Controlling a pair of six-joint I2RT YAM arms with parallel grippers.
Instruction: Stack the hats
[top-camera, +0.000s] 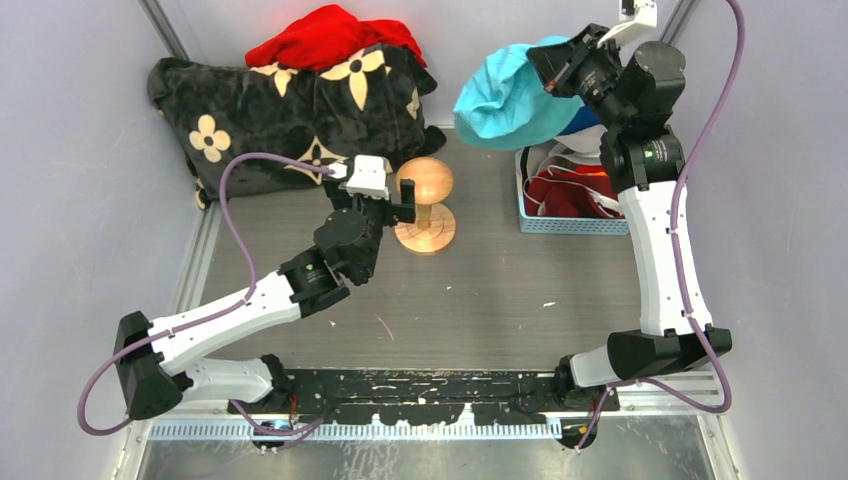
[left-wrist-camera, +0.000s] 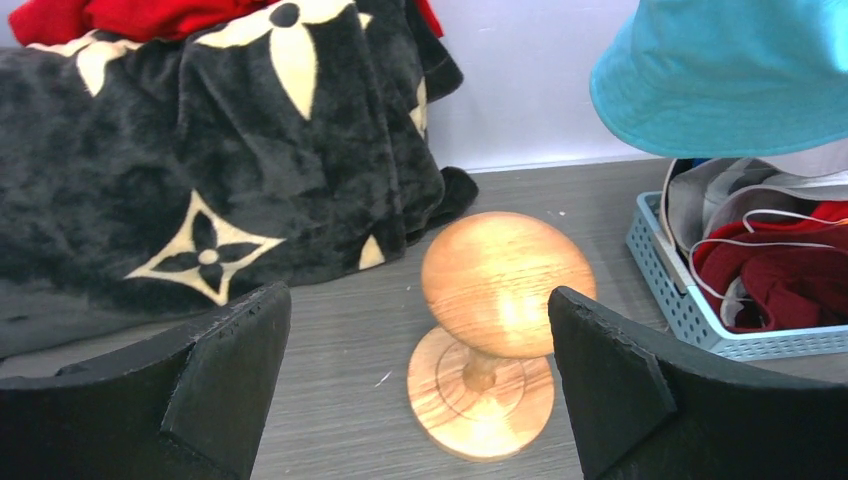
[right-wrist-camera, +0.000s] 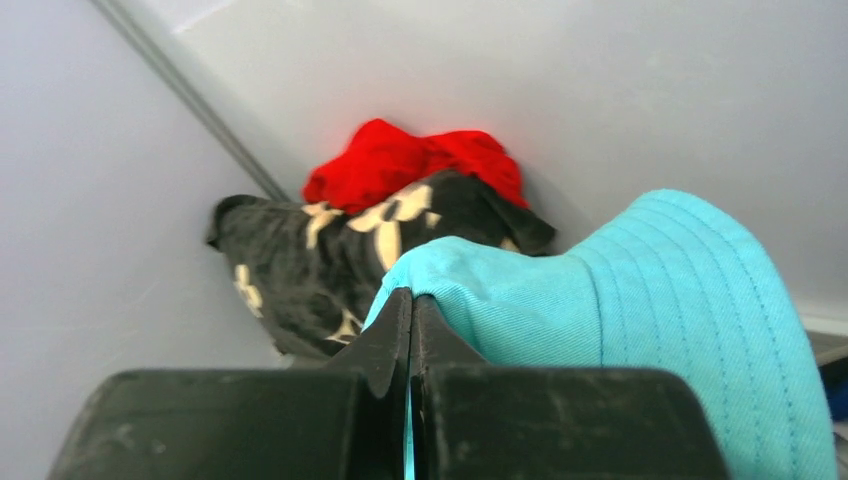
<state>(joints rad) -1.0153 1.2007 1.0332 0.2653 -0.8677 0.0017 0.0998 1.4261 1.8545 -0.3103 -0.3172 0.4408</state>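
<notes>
Teal soft cloth bucket hat (top-camera: 505, 95), upper right: light, floppy. Right hand (right-wrist-camera: 410, 305) clamped on its fold; stitched brim seems firmest hold. Left hand (left-wrist-camera: 418, 300) apart, empty.

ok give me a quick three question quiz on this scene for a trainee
1. True or false: the right jaws are shut on the teal hat.
2. What stands just ahead of the open left jaws? A) wooden stand B) bottle C) plate
3. Fill in: the basket sits on the ___ arm's side.
Key: 1 true; 2 A; 3 right.
</notes>
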